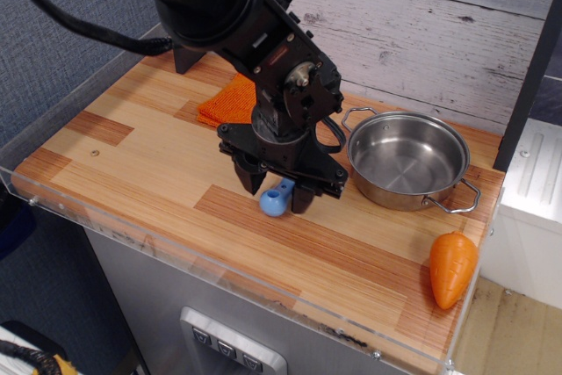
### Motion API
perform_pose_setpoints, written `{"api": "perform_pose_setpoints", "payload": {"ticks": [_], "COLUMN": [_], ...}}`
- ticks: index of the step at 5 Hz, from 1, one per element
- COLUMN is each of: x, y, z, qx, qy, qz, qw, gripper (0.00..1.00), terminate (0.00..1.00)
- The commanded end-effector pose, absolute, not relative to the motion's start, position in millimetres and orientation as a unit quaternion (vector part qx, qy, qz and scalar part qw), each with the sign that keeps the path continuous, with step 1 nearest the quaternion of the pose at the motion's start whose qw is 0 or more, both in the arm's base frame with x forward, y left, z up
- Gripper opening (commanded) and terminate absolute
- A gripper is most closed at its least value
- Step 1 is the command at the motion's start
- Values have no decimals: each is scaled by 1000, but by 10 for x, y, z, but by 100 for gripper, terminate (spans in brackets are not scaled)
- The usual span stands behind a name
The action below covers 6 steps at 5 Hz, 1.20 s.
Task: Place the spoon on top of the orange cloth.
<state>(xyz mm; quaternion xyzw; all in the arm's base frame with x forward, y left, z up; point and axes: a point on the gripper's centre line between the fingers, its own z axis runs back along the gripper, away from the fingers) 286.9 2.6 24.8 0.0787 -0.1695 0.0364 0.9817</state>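
Gripper (276, 193): black, hanging low over the wooden table (132, 155), its two fingers straddling the spoon (277, 198), one finger on each side. Whether the fingers are pressing on the spoon cannot be told; the jaws are standing well apart, wider than the spoon.

Spoon: light blue, lying on the table between the fingertips, near the middle of the board and just left of the pot (407, 162).

Cloth (228, 101): bright orange, lying flat toward the back of the table, partly hidden behind the arm, well apart from the spoon.

Pot: steel, two handles, sitting upright to the right of the gripper, showing nothing inside.

Carrot (452, 269): orange plastic, lying at the table's front right corner, well apart from everything else.
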Motion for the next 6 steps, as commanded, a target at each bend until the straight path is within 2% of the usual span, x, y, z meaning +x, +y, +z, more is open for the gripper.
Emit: {"api": "perform_pose_setpoints", "payload": {"ticks": [1,3,5,6], "x": [2959,3038,3176,3133], "y": [86,218,387,467], "z": [318,373,940,1235], "qx": [85,82,80,81], "qy": [-181,-182,-238,-265], "qz": [47,81,126,147], "qw": [979,977,960,950], "gripper": [0,0,0,0], "terminate": [0,0,0,0]}}
